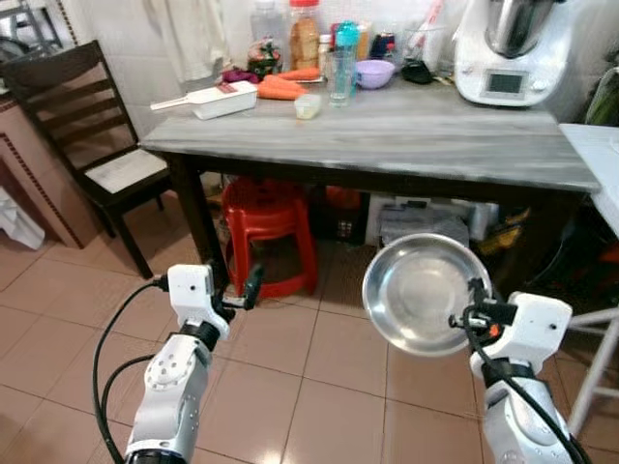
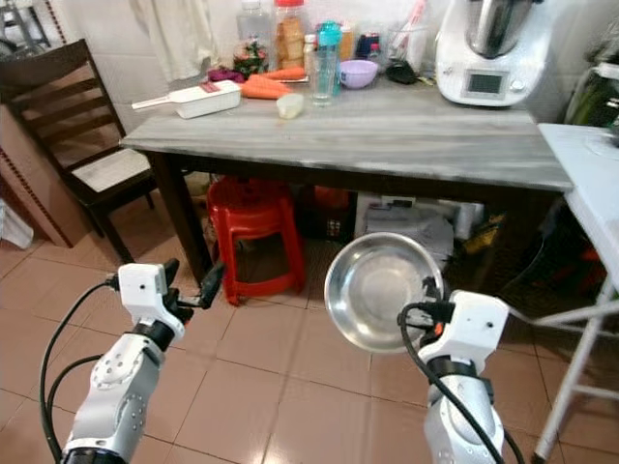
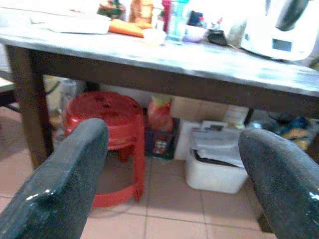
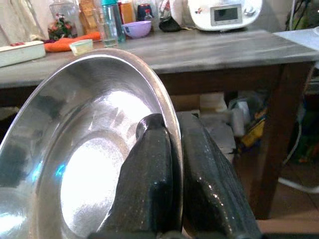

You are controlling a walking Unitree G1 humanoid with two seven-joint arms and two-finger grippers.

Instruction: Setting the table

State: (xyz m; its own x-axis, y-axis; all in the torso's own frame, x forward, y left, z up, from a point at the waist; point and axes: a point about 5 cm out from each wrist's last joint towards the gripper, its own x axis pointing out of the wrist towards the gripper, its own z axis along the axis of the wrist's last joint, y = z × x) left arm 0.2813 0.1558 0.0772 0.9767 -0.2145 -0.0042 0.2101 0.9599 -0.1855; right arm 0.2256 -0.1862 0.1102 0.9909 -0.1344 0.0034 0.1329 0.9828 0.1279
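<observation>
Steel plate [image 1: 418, 290] is pinched at its rim by the right tool [image 4: 172, 164]; left tool [image 3: 174, 169] gapes wide, holding nothing.

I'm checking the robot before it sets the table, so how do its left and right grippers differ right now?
The right gripper is shut on the rim of a steel plate, held tilted on edge; the left gripper is open and holds nothing. The right gripper's fingers sit pressed together, while the left gripper's fingers stand wide apart. Both are raised in front of the grey table.
</observation>
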